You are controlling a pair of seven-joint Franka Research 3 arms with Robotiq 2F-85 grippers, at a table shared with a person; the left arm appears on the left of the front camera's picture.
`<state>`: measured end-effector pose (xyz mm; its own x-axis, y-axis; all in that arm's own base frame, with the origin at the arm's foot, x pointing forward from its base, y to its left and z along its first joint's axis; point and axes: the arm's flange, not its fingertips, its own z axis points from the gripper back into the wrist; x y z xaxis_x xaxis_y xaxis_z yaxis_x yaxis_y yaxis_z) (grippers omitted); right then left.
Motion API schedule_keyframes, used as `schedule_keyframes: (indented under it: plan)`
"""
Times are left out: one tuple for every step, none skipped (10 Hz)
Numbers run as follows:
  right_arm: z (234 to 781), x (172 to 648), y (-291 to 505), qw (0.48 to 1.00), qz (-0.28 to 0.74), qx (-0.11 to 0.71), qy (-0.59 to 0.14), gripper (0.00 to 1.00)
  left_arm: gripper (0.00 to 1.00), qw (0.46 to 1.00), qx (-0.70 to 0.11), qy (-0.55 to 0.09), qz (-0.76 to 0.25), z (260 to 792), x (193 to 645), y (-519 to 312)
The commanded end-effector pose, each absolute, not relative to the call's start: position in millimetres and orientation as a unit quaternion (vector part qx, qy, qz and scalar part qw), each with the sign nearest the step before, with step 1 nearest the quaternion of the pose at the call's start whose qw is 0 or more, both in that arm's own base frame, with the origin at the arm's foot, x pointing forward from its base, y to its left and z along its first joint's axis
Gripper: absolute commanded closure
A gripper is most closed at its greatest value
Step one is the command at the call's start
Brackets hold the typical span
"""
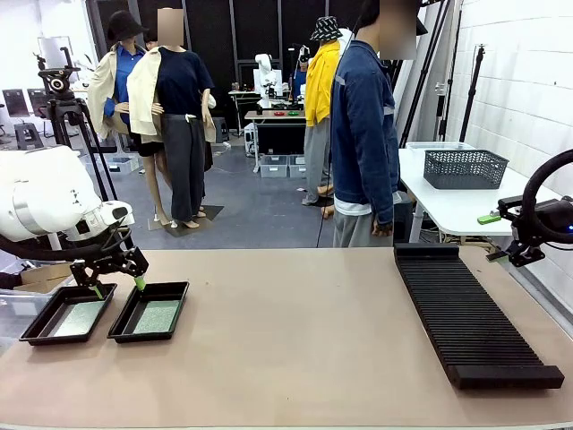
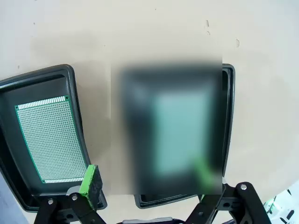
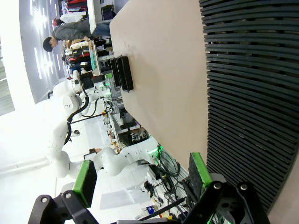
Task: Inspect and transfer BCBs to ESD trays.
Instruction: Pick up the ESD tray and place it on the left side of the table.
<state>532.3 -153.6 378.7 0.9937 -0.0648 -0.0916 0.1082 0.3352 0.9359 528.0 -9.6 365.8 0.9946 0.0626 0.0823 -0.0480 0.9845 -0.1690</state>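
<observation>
1. Front view: 2 trays sit side by side at the table's [image 1: 295, 340] near left corner, left tray [image 1: 68, 314] and right tray [image 1: 149, 311] just apart, each with 1 BCB lying flat on its floor: left BCB [image 1: 78, 318], right BCB [image 1: 157, 315].
2. The left gripper [image 1: 118, 285] hangs above the trays' far rims, jaws wide, holding nothing. In the left wrist view 1 green pad [image 2: 88, 179] is over the near rim of a tray [image 2: 42, 81] whose BCB [image 2: 46, 140] shows a fine hole grid; the other tray there is blurred.
3. The right gripper [image 1: 501, 255] stands at the table's right edge beside the rack [image 1: 466, 313], jaws wide and empty; the right wrist view confirms both pads [image 3: 198, 170] spread, only one of them at the rack's edge.
4. No board is seen in the rack, so the transfer looks complete or close to it.
5. Handling judgement: the boards appear thin, light and stiff, with smooth faces likely to slip. Lying flat inside sloped rims, they offer little edge to pinch.
6. Recommended hold: across the short width at a bare edge, gently, as the corners and perforated margin may chip or flex.
</observation>
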Motion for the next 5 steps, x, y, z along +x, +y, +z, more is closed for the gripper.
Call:
schedule_keyframes:
  plan:
    - [379.1,530.9,-152.3,0.818,-0.049,0.573,0.024,0.0,0.0,0.995,-0.082,-0.051,0.021,365.9,527.4,-8.4]
    - [379.1,530.9,-152.3,0.818,-0.049,0.573,0.024,0.0,0.0,0.995,-0.082,-0.051,0.021,365.9,527.4,-8.4]
    - [379.1,530.9,-152.3,0.818,-0.049,0.573,0.024,0.0,0.0,0.995,-0.082,-0.051,0.021,365.9,527.4,-8.4]
    - [379.1,530.9,-152.3,0.818,-0.049,0.573,0.024,0.0,0.0,0.995,-0.082,-0.051,0.021,365.9,527.4,-8.4]
    - [379.1,530.9,-152.3,0.818,-0.049,0.573,0.024,0.0,0.0,0.995,-0.082,-0.051,0.021,365.9,527.4,-8.4]
